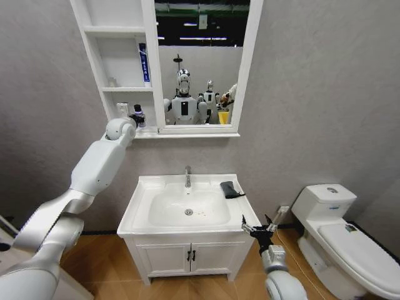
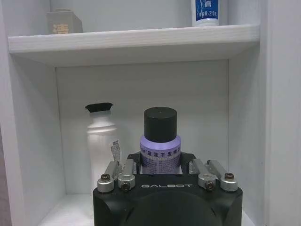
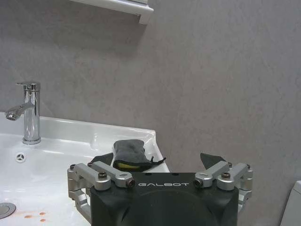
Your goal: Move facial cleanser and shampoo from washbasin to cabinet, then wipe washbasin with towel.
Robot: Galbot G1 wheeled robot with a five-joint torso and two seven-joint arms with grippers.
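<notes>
My left gripper [image 1: 136, 120] reaches into the lowest niche of the white cabinet [image 1: 119, 29]. It is shut on the shampoo [image 2: 160, 141], a purple bottle with a black cap held upright between the fingers [image 2: 133, 162]. The facial cleanser [image 1: 144, 62], a blue-and-white tube, stands on the shelf above and also appears as that tube [image 2: 205, 12] in the left wrist view. The dark towel [image 1: 230, 189] lies folded on the washbasin [image 1: 140, 206] rim, right of the tap [image 1: 187, 177]. My right gripper [image 1: 257, 226] hovers open off the basin's front right corner, short of the towel [image 3: 128, 153].
A white bottle [image 2: 101, 141] with a black cap stands close beside the shampoo in the same niche. A small box [image 2: 64, 22] sits on the shelf above. A toilet [image 1: 340, 234] stands to the right of the basin. The mirror panel [image 1: 200, 62] borders the niches.
</notes>
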